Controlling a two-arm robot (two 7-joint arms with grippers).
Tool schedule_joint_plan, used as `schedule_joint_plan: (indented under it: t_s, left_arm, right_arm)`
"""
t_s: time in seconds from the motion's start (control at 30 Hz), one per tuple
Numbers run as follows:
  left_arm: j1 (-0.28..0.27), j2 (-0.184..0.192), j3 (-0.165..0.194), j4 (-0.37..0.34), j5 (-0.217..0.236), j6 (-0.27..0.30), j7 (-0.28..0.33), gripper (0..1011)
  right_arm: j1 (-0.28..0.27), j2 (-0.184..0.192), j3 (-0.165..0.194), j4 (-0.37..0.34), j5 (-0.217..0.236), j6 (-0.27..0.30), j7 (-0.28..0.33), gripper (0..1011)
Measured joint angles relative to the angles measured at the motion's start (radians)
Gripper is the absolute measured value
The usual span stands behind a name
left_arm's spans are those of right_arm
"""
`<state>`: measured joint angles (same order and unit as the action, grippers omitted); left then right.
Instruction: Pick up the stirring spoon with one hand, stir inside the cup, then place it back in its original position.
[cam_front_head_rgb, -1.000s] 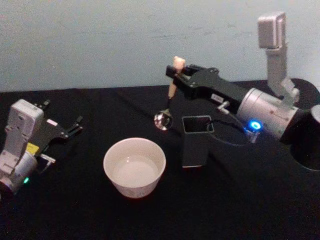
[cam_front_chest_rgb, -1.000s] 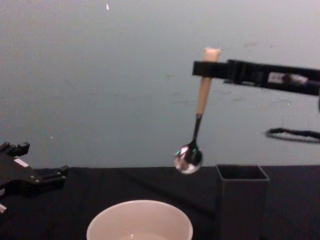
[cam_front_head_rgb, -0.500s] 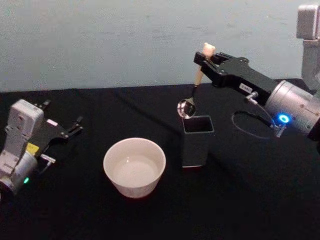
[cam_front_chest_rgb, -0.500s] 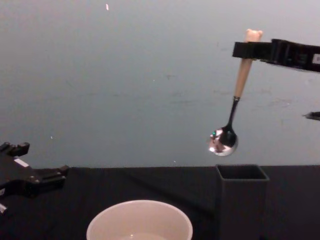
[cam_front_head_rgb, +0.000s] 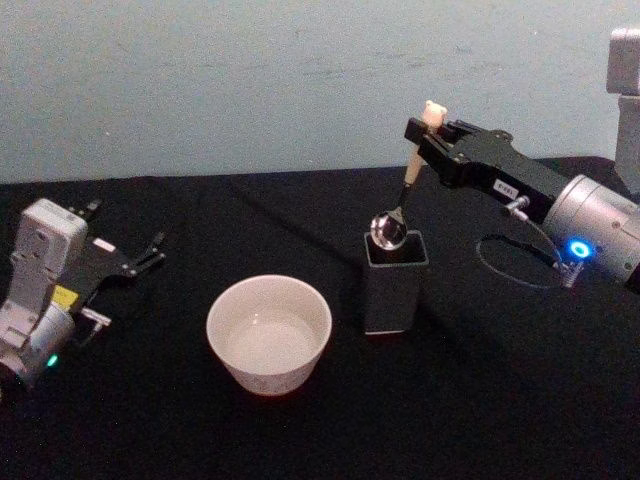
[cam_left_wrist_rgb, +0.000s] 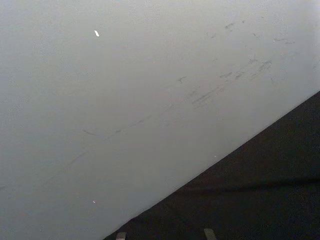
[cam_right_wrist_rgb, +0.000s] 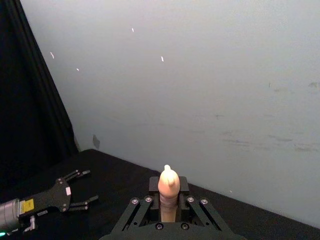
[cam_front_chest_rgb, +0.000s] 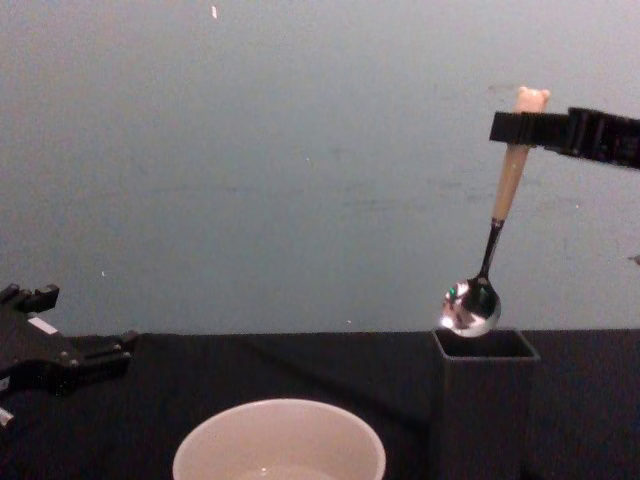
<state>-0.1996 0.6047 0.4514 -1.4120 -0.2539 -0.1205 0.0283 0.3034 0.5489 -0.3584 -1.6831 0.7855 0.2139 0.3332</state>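
Chest view: right gripper (cam_front_chest_rgb: 528, 128) fingers clamp stirring spoon (cam_front_chest_rgb: 497, 220), shiny bowl above square holder (cam_front_chest_rgb: 484, 400); left gripper (cam_front_head_rgb: 128, 262) fingers spread.

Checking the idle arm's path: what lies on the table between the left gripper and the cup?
Nothing: in the head view only bare black tablecloth separates the left gripper from the cup.

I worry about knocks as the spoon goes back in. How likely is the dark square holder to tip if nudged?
The holder stands tall and narrow, so a sideways push near its rim might well tip it. It looks thin-walled and hollow, so probably light. The stirring spoon, held by the right gripper, hangs just above its opening.
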Motion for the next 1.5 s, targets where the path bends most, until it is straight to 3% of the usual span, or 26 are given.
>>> schedule_joint_plan:
  t_s: [0.47, 1.5]
  left_arm:
    - [0.0, 0.0, 0.0, 0.0, 0.0, 0.0, 0.0, 1001]
    - [0.0, 0.0, 0.0, 0.0, 0.0, 0.0, 0.0, 1001]
  right_arm:
    - [-0.007, -0.005, -0.026, 0.04, -0.021, -0.012, -0.009, 218]
    - [-0.017, -0.059, -0.06, 0.166, -0.07, 0.01, -0.01, 218]
